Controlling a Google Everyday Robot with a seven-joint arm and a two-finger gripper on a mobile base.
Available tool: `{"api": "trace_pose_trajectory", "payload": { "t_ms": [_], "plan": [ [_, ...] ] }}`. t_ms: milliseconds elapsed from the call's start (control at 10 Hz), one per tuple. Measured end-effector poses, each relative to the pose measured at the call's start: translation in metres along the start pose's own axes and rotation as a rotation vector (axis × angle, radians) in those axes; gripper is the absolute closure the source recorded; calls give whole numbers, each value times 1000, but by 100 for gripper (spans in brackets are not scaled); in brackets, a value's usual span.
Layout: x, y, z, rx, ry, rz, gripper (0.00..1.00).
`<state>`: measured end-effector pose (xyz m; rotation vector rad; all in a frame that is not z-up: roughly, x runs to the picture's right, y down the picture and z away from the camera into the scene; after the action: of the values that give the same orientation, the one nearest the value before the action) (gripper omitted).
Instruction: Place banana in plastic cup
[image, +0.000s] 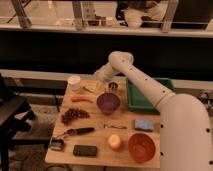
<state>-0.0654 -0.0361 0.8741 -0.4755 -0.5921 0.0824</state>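
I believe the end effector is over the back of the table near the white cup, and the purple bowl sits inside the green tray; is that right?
No: the camera view shows the purple bowl on the table beside the green tray, not inside it. The end effector is over the back of the table near the white cup.

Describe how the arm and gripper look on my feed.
The arm is a smooth white shell of thick rounded tubes, with a bulbous elbow joint and small dark dots along its side. No cables show. The gripper, over the far edge of the table, looks pale like the arm.
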Motion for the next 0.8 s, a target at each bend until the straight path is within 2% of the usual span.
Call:
{"api": "trace_pose_trajectory", "payload": {
  "t_ms": [400, 800],
  "plan": [
    [1, -6, 27, -10, -24, 32, 20],
    [12, -25, 56, -10, -27, 79, 20]
  ]
}}
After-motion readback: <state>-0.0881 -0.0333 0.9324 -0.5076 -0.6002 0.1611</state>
